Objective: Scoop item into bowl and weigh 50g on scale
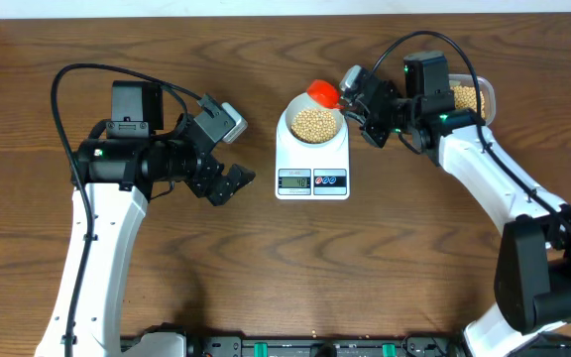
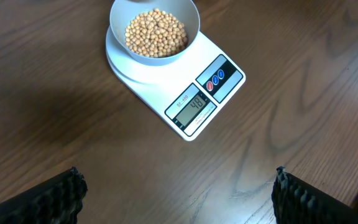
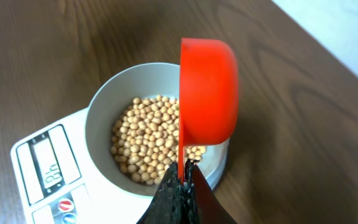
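Left of centre in the overhead view, note the left gripper (image 1: pixel 230 185), jaws spread wide, holding nothing, just beside the scale (image 2: pixel 160 93). On its display (image 2: pixel 196 103), read what looks like 48, so judged nearly at target. Further up, find the bowl (image 3: pixel 104 102) resting on the scale, well filled with beans (image 3: pixel 145 134). Over its far rim, see the red scoop (image 3: pixel 207 93) tipped on edge, handle pinched in the closed right gripper (image 3: pixel 180 186). At upper right, spot the clear tub (image 1: pixel 489 99) with more beans. Probably left: add a few, recheck.
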Tool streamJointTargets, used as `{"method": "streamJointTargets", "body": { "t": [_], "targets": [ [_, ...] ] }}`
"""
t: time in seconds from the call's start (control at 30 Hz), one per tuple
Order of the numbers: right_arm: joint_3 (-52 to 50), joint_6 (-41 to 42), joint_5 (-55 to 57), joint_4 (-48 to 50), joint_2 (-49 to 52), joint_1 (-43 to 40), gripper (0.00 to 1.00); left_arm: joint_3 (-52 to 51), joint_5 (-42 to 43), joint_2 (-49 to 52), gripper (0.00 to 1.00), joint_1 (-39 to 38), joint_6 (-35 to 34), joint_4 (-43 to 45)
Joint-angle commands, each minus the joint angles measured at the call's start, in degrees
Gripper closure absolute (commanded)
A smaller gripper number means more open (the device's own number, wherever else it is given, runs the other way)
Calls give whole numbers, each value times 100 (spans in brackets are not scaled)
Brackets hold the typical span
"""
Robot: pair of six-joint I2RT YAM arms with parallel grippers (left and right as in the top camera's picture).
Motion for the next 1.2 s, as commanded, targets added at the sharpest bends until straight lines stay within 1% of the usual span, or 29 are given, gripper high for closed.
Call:
{"method": "streamJointTargets", "body": {
  "t": [0.0,0.23,0.33,0.37,0.47,0.5,0.53,0.6,0.7,0.8,0.9,1.03,1.17],
  "targets": [
    [-13,-251,179,2,-264,114,99,164,-31,-50,2,24,-26,-15],
    [-13,-243,227,2,-428,92,99,164,-31,-50,2,24,-26,-15],
    [-13,144,321,7,-623,-136,99,164,-31,-50,2,24,-26,-15],
    [-13,431,455,2,-761,-337,99,164,-31,-50,2,24,-26,-15],
    [-13,890,898,-15,-1106,-872,99,164,-31,-50,2,24,-26,-15],
    [-13,896,1023,-35,-1167,-992,99,164,-31,-50,2,24,-26,-15],
    [-13,894,1399,-155,-1298,-1300,99,164,-31,-50,2,24,-26,-15],
    [-13,894,1917,-356,-1340,-1650,99,164,-31,-50,2,24,-26,-15],
    [-15,894,2328,-782,-1233,-1985,99,164,-31,-50,2,24,-26,-15],
    [-15,894,2435,-1029,-1060,-2061,99,164,-31,-50,2,24,-26,-15],
    [-15,894,2798,-1095,-767,-2061,99,164,-31,-50,2,24,-26,-15],
    [-15,896,2791,-1097,-385,-2041,99,164,-31,-50,2,24,-26,-15],
    [-15,901,2785,-1128,-271,-2020,99,164,-31,-50,2,24,-26,-15]
  ]
}}
